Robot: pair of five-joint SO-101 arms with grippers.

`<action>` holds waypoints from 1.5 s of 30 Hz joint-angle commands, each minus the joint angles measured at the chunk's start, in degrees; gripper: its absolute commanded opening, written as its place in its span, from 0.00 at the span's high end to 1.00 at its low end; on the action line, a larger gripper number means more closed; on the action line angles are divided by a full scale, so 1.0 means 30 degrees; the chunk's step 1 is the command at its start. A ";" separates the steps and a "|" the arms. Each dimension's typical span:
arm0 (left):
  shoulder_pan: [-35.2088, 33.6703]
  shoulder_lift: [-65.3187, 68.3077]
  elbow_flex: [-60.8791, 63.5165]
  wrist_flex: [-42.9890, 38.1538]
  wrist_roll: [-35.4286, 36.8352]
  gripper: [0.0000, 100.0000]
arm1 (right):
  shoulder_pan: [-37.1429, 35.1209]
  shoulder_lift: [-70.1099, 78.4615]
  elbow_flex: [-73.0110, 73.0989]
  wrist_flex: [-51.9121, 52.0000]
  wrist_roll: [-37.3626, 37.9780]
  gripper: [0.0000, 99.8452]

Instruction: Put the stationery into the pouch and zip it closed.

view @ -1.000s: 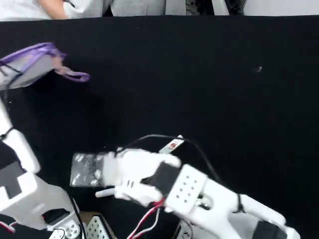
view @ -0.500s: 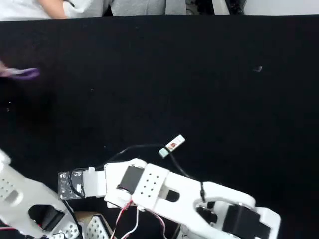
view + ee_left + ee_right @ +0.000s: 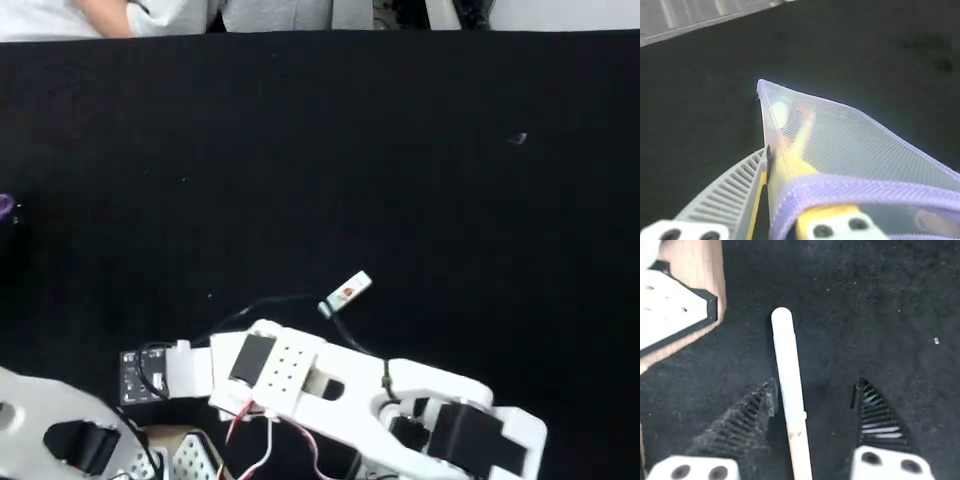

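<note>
The black tabletop point(image 3: 450, 180) takes up most of the high view. Across its near edge lies the white right arm point(image 3: 330, 385), stretched low toward the left, and the left arm point(image 3: 40, 430) sits folded in the near left corner.

The pouch point(image 3: 850, 145), translucent mesh with a purple band along its opening, is off the tabletop. It is pinched at its edge in the left tool point(image 3: 767, 160), with a ribbed grey finger point(image 3: 735, 190) pressed against one side. Something yellow shows through the mesh (whether it is inside the pouch or behind it, I cannot tell).

A white pen point(image 3: 787, 385) lies flat on the tabletop, just beside a wooden board point(image 3: 690, 260). The right tool point(image 3: 815, 390) is down at the surface with its fingers spread wide. The pen lies between them, close to one finger and apart from the other (not gripped).

A small white block point(image 3: 346, 292) with a green end lies on the tabletop just beyond the right arm, beside a thin black cable point(image 3: 270, 300).
</note>
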 commanded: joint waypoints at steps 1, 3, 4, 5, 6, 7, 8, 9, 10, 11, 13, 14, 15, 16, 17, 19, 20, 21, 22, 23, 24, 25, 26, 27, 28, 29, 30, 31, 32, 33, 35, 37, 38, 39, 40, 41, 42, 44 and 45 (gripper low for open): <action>-0.1245 -0.0410 -0.1128 -0.0674 -0.0322 0.97 | -0.0205 0.0659 -0.1040 -0.0293 0.0176 0.76; -0.1538 -0.0410 -0.1099 -0.0821 -0.0322 0.97 | -0.0205 0.1480 -0.1480 -0.0322 0.0117 0.76; -0.1656 -0.0381 -0.1099 -0.0850 -0.0322 0.97 | -0.0205 0.1949 -0.1773 -0.0264 0.0088 0.76; -0.1714 -0.0381 -0.1099 -0.0908 -0.0322 0.97 | -0.0205 0.2418 -0.2095 -0.0205 0.0059 0.76; -0.1744 -0.0293 -0.1099 -0.0908 -0.0322 0.97 | -0.0205 0.2945 -0.2388 -0.0205 0.0059 0.76; -0.1773 -0.0088 -0.1099 -0.0938 -0.0322 0.97 | -0.0205 0.3502 -0.2652 -0.0205 0.0059 0.76; -0.1773 0.0147 -0.1216 -0.0938 -0.0322 0.97 | -0.0205 0.4029 -0.2945 -0.0205 0.0059 0.76; -0.1773 0.0381 -0.1304 -0.0938 -0.0322 0.97 | -0.0205 0.4527 -0.3209 -0.0176 0.0059 0.76; -0.1773 0.0586 -0.1304 -0.0938 -0.0322 0.97 | -0.0205 0.4967 -0.3473 -0.0147 0.0059 0.76; -0.1773 0.0791 -0.1304 -0.0938 -0.0322 0.97 | -0.0205 0.5319 -0.3678 0.0029 0.0147 0.76; -0.1714 0.1114 -0.1304 -0.0938 -0.0322 0.97 | -0.0205 0.5934 -0.4352 0.0586 0.0205 0.80; -0.1656 0.1260 -0.1304 -0.0938 -0.0322 0.97 | -0.0205 0.6198 -0.4645 0.0762 0.0205 0.83; -0.1480 0.1348 -0.1304 -0.0938 -0.0322 0.97 | -0.0205 0.6432 -0.4967 0.0821 0.0205 0.88; -0.1363 0.1377 -0.1304 -0.0938 -0.0322 0.97 | -0.0205 0.6579 -0.5231 0.0821 0.0205 0.92; -0.1216 0.1377 -0.1304 -0.0879 -0.0322 0.97 | -0.0147 0.6667 -0.5465 0.0850 0.0205 0.96; -0.0747 0.1348 -0.1304 -0.0791 -0.0322 0.97 | -0.0088 0.6696 -0.5641 0.0938 0.0205 0.98; -0.0513 0.1319 -0.1304 -0.0733 -0.0322 0.97 | -0.0088 0.6637 -0.5612 0.0938 0.0205 0.98; -0.0249 0.1319 -0.1333 -0.0498 -0.0322 0.97 | -0.0088 0.6579 -0.5612 0.1026 0.0205 0.99; 0.0103 0.1289 -0.1392 -0.0234 -0.0322 0.97 | -0.0088 0.6462 -0.5670 0.1231 0.0205 0.99; 0.0454 0.1289 -0.1626 0.0147 -0.0322 0.97 | -0.0059 0.6256 -0.5729 0.1553 0.0205 0.99; 0.0806 0.1289 -0.2066 0.0674 -0.0322 0.97 | -0.0059 0.5963 -0.5817 0.1905 0.0205 0.99; 0.1187 0.1289 -0.2652 0.1289 -0.0322 0.97 | 0.0000 0.5553 -0.5905 0.2315 0.0205 0.99; 0.1568 0.1319 -0.3209 0.1934 -0.0322 0.97 | 0.0234 0.5084 -0.5963 0.2755 0.0205 0.99; 0.1978 0.1319 -0.3766 0.2549 -0.0293 0.97 | 0.0498 0.4498 -0.6139 0.3223 0.0147 0.99; 0.2447 0.1319 -0.4322 0.3165 -0.0264 0.97 | 0.0879 0.3824 -0.6344 0.3634 0.0059 0.99; 0.2945 0.1319 -0.4967 0.3751 -0.0264 0.97 | 0.1465 0.3121 -0.6491 0.4044 0.0029 0.99; 0.3443 0.1319 -0.5700 0.4308 -0.0234 0.97 | 0.2081 0.2359 -0.6667 0.4396 0.0029 0.99; 0.3971 0.1319 -0.6432 0.4806 -0.0234 0.97 | 0.2784 0.1568 -0.6842 0.4718 0.0029 0.99; 0.4410 0.1319 -0.6872 0.4864 -0.0205 0.97 | 0.3487 0.0747 -0.6989 0.5011 0.0029 0.99; 0.4791 0.1289 -0.7136 0.4835 -0.0176 0.97 | 0.4190 -0.0103 -0.7136 0.5304 0.0029 0.99; 0.5495 0.0879 -0.7194 0.4835 -0.0176 0.97 | 0.5480 -0.1919 -0.7399 0.5802 0.0029 0.99; 0.6198 0.0059 -0.6842 0.4835 -0.0117 0.97 | 0.6681 -0.3795 -0.7692 0.6095 0.0029 0.99; 0.6549 -0.0352 -0.6374 0.4835 0.0205 0.97 | 0.7238 -0.4762 -0.7839 0.6154 0.0029 0.99; 0.6960 -0.0791 -0.5788 0.4835 0.0674 0.97 | 0.7824 -0.5700 -0.7956 0.6154 0.0029 0.99; 0.7458 -0.1319 -0.5201 0.4835 0.0967 0.97 | 0.8322 -0.6608 -0.8044 0.6095 0.0029 0.99; 0.8044 -0.1905 -0.4615 0.4835 0.1084 0.97 | 0.8850 -0.7458 -0.8161 0.6037 0.0029 0.99; 0.8689 -0.2462 -0.4000 0.4835 0.1143 0.97 | 0.9319 -0.8220 -0.8308 0.6037 0.0029 0.99; 1.0125 -0.3634 -0.2476 0.4806 0.1172 0.97 | 1.0168 -0.9626 -0.8630 0.6007 0.0029 0.99; 1.0916 -0.4190 -0.1714 0.4806 0.1172 0.97 | 1.0549 -1.0359 -0.8659 0.5773 0.0029 0.99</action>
